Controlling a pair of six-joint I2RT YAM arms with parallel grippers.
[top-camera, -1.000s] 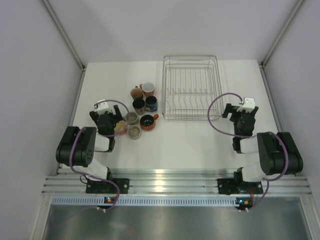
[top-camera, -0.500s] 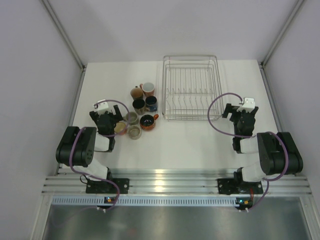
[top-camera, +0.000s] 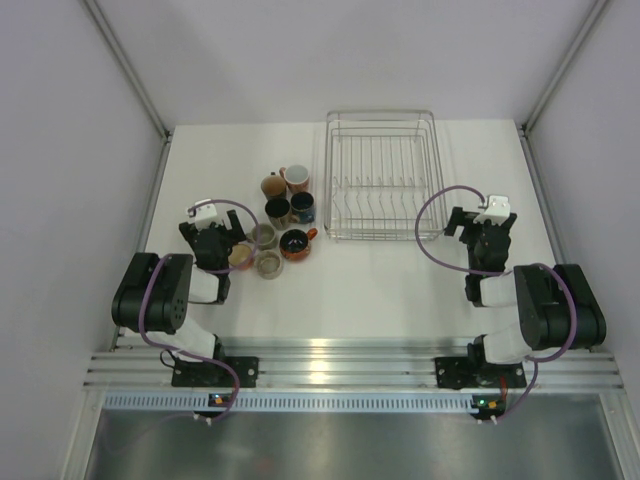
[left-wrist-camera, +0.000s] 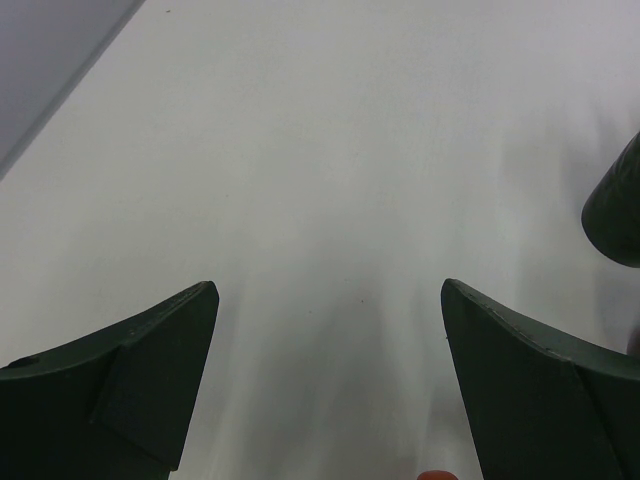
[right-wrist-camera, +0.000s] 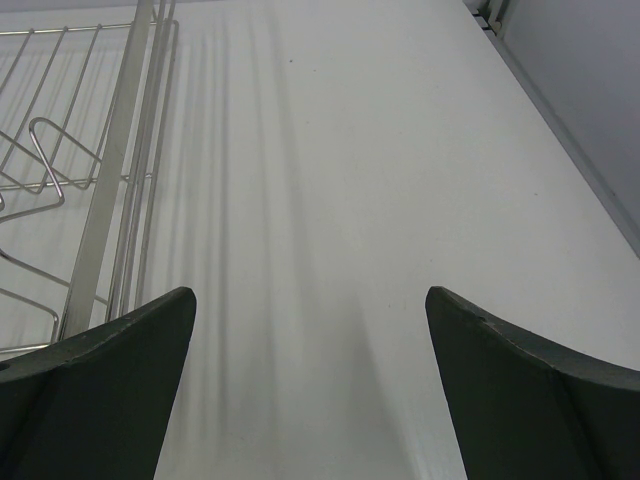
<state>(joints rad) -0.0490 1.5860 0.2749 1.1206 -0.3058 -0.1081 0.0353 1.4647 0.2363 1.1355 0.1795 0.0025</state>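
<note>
White laminate table, matte and smooth, with pale grey walls on three sides.

Left of frame: the left arm is folded back over its base, wrist low, fingers pointing up-frame. My wrist view shows the left gripper spread wide, with dark green wedge-shaped fingers and only bare table between them. It holds nothing. A dark rounded shape cuts into the right edge of that view; I cannot tell which cup it is.

Just right of that gripper is the tan mug, glazed and round, the nearest thing to it. I cannot tell whether they touch. The other mugs are packed close around it: a grey mug, a cream mug, a red-orange mug, a dark mug, a blue mug, a brown mug and a pink mug.

Centre, upper half: the wire dish rack, thin shiny rods in a rectangular basket.

Right of frame: the right arm is folded the same way. The right gripper is also wide open and empty, over bare table, with the rack's side rail just beside it at the left of its wrist view.
</note>
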